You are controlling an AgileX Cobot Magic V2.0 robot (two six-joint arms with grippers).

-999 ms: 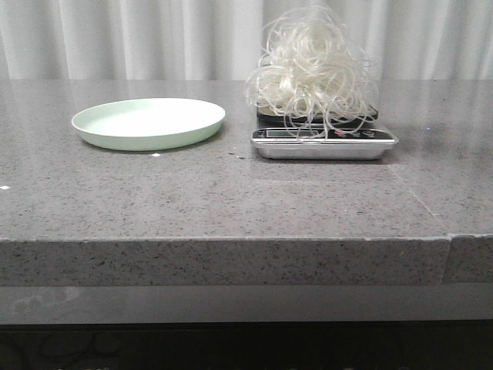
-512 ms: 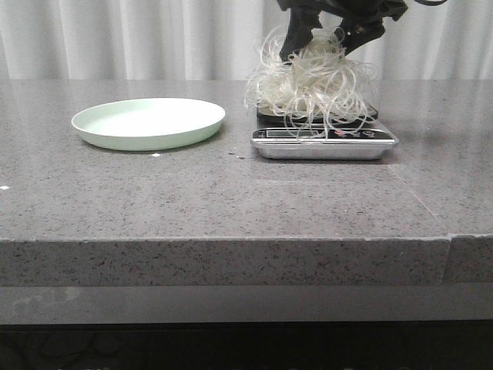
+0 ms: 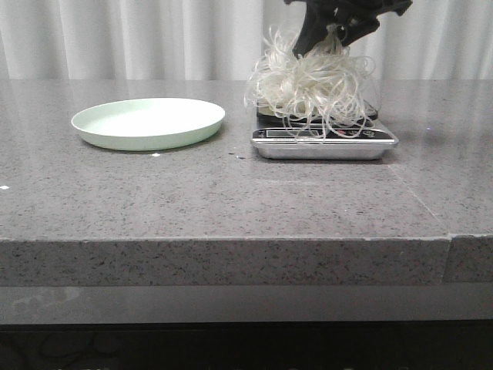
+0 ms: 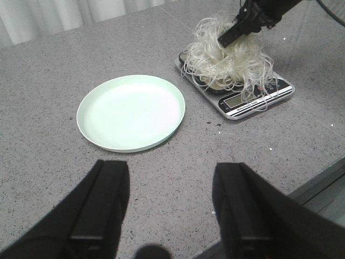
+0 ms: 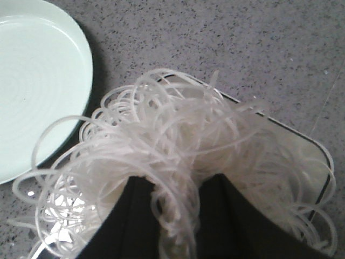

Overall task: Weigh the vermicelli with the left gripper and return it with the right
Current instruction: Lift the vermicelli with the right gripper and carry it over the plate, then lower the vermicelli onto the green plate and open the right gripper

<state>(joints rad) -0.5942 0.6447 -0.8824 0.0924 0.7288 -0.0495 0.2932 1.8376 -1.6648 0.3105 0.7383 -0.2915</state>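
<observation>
Grasping: our right end effector [image 3: 333, 31] seemingly pinches the vermicelli [image 3: 312, 85], upper right, over the scale [image 3: 324, 142].
Left: plate [image 3: 148, 123] awaits; left end effector [image 4: 172, 205] wide, empty.

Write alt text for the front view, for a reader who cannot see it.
The right gripper reaches down from the top of the frame into the vermicelli, a fluffy white mound on a silver kitchen scale right of centre. An empty pale green plate lies to the scale's left on the grey speckled countertop, with white curtains behind.
</observation>
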